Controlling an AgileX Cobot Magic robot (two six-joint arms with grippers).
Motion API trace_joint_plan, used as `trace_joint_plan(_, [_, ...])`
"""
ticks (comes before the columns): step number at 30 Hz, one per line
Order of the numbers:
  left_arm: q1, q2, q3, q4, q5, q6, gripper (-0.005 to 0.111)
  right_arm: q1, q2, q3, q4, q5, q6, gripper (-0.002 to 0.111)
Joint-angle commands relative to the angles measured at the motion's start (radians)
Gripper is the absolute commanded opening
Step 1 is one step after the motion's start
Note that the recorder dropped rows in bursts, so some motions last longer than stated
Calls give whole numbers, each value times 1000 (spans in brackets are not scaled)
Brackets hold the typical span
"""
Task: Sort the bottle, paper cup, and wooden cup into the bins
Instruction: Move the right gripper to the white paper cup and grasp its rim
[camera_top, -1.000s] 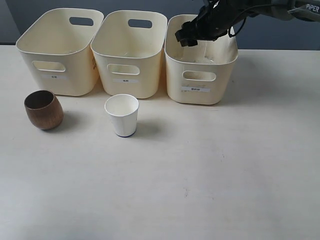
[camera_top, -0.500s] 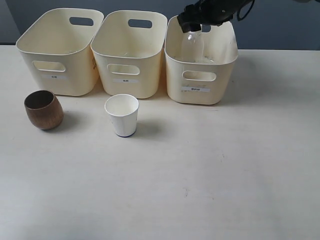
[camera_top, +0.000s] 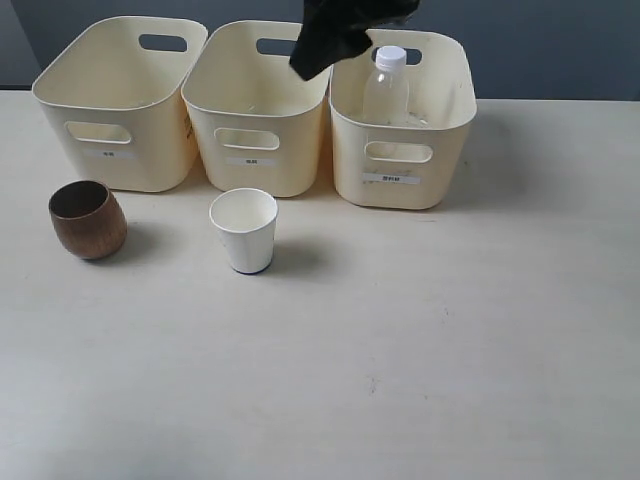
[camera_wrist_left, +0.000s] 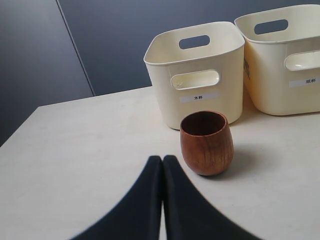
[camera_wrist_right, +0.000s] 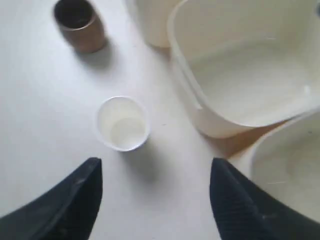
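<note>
Right fingers (camera_wrist_right: 155, 200) spread wide, empty, above middle bin (camera_top: 258, 105). Left fingers (camera_wrist_left: 162, 162) pressed together, empty, well short of wooden cup (camera_wrist_left: 206, 142). Bottle (camera_top: 386, 88) upright in right bin (camera_top: 403, 120). Paper cup (camera_top: 244, 230) upright on tabletop (camera_top: 420, 340).

Pale cream table (camera_top: 450, 330), smooth matte surface, dark blue-grey wall (camera_top: 560, 50) behind it

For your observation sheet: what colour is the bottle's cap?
White; the bottle cap shows best in the exterior view.
</note>
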Motion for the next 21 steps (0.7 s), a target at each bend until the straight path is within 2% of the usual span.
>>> trace_joint_plan(1, [-4,5,-5,-2,-5,-1,0,89,-14,-5,7,63,-19,59])
trace_joint_plan(9, [-4,5,-5,-2,-5,-1,0,230,31,-5,-27,63,-24,59])
trace_joint_plan(16, [-4,5,-5,-2,-5,-1,0,243,126,-5,-95,63,-24,59])
trace_joint_plan(21, [-4,5,-5,-2,-5,-1,0,243,222,-5,-100,-1,-24,59])
